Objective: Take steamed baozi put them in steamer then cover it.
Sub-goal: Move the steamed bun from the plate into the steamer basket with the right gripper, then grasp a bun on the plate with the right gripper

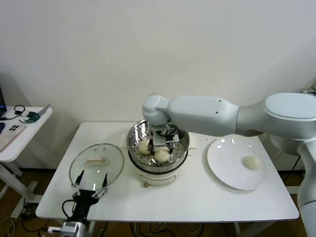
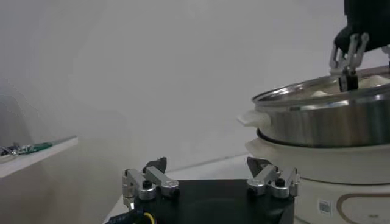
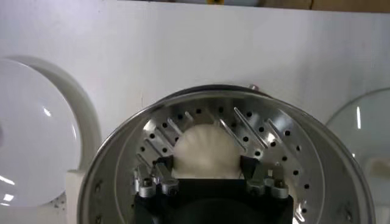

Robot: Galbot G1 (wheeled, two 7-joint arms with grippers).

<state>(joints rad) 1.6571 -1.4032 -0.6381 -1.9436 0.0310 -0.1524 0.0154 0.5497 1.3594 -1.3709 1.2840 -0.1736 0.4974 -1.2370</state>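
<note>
Two steamed baozi (image 1: 144,147) (image 1: 162,155) already lie in the steamer (image 1: 181,146), which stands mid-surface toward the back edge, and the right tool (image 1: 162,141) hangs inside the basket with its fingers spread on either side of a third bun (image 3: 207,152); whether they press it I cannot tell. One more baozi (image 1: 252,162) waits on the white plate (image 1: 224,165) near the right edge. The cover (image 1: 96,163) lies flat by the left edge, untouched, with the left tool (image 1: 89,187) parked at the front edge, spread wide and empty. Left, by my judgement: the last bun, then the cover.
</note>
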